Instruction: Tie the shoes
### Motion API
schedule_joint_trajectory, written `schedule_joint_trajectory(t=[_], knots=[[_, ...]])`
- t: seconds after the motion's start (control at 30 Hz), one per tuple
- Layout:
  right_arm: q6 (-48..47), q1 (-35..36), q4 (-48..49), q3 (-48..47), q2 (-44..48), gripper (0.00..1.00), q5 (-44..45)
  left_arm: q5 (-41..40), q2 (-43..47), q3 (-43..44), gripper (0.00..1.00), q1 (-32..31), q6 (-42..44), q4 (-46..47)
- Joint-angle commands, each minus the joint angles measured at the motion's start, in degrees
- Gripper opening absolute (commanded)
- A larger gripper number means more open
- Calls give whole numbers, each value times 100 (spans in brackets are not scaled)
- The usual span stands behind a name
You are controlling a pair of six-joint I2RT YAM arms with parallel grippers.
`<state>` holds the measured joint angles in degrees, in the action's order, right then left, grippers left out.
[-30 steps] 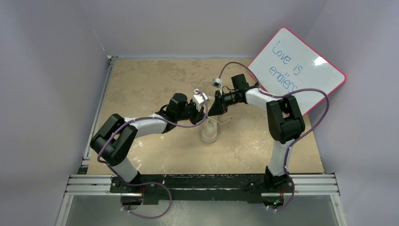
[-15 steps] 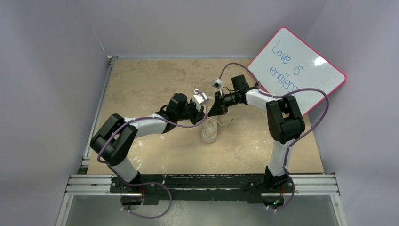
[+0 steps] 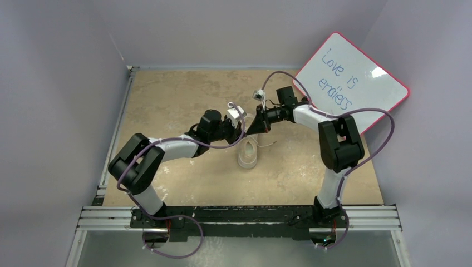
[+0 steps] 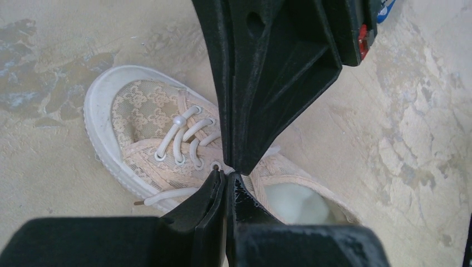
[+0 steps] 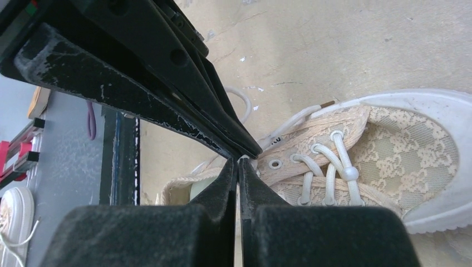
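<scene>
My left end effector (image 4: pixel 225 181) and right end effector (image 5: pixel 238 167) are both pinched shut, tips meeting just over the laces (image 4: pixel 181 139). I can't tell whether either actually has hold of one. The shoe (image 3: pixel 248 153) sits on the desk (image 3: pixel 178 100) directly beneath them, lengthwise near-to-far, equally close to both arms.

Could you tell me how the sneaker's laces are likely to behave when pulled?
Probably floppy: the laces curve loosely through the eyelets, and one end trails limp on the table. Being thin, they likely slip from a weak pinch.

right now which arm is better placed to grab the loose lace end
Right, probably: the lace end lies just beside the right tool, on that side of the shoe; the left tool would reach across.
</scene>
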<state>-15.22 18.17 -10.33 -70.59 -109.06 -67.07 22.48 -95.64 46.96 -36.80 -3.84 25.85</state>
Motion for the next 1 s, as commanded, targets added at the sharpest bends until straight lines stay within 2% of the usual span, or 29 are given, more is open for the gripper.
schedule_joint_trajectory(t=[0.0, 0.37, 0.47, 0.7, 0.8, 0.97], knots=[[561, 9, 450, 170, 455, 0, -444, -285, -175, -45, 0, 32, -534, 1030], [3504, 137, 3565, 1257, 738, 0, -321, -973, -512, -404, 0, 28, -1147, 2416], [4514, 240, 4744, 1606, 811, 0, -231, -1333, -593, -579, 0, 24, -1424, 3029], [6893, 407, 6954, 2268, 753, 0, 590, -1631, -962, -707, 0, 3, -2076, 4237], [7657, 411, 7499, 2420, 690, 0, 905, -1793, -1091, -717, 0, -54, -2201, 4520], [8167, 629, 7335, 2416, 653, 0, 1342, -1888, -1546, -691, 0, -135, -2488, 5212]])
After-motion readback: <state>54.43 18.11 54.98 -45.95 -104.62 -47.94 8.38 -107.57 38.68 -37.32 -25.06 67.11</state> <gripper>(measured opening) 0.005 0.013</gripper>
